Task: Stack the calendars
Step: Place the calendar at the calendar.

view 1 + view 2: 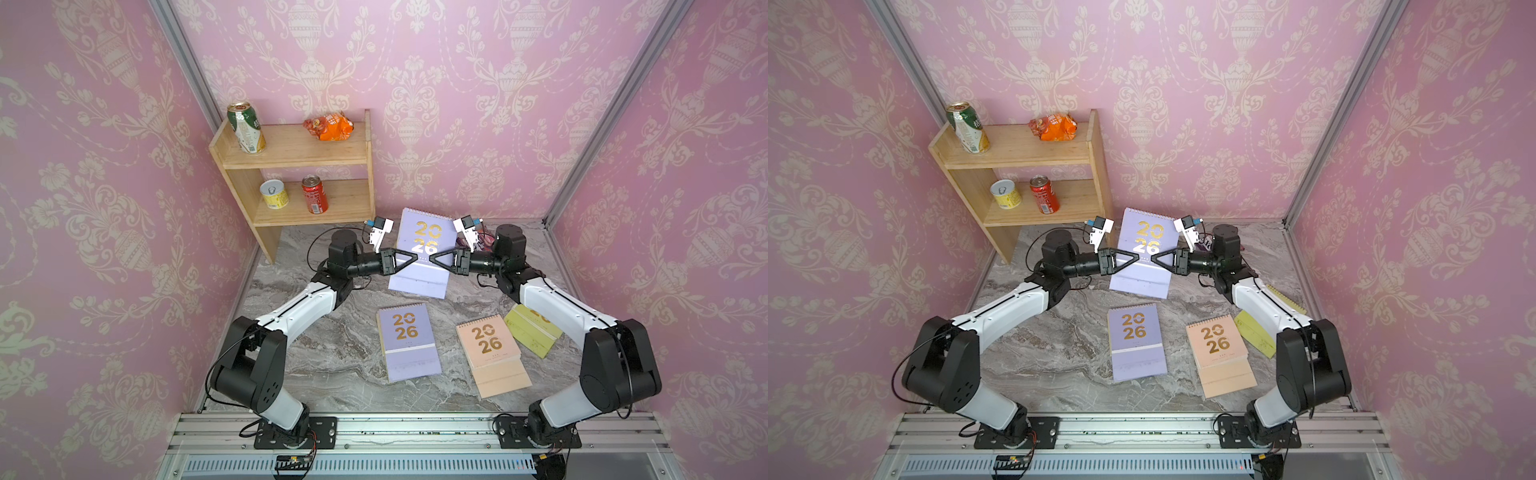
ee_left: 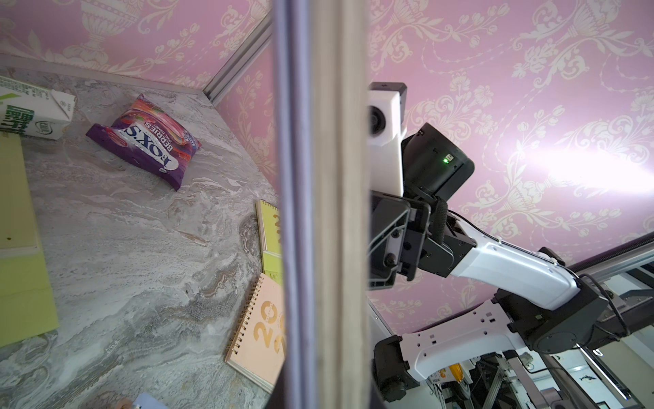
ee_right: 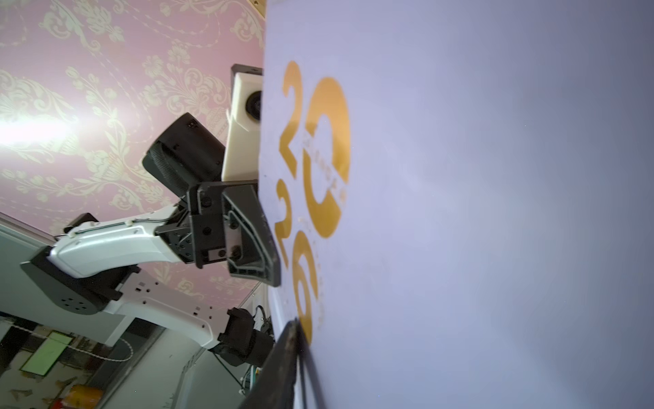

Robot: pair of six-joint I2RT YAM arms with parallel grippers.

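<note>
Well, starting from the left, a wooden shelf with cans stands in the back corner, clear of the work. The left end effector is clamped on the left edge of a lilac calendar held up above the back of the counter. The right end effector is just closing on its opposite edge (two grips, I would guess, to keep the floppy fold-out level for laying on another). Nearer the front, flat on the grey marbled surface, lie a second lilac calendar, a peach-pink calendar and a yellow-green calendar half under the right arm, none stacked yet. Pink damask wallpaper closes in three sides.
</note>
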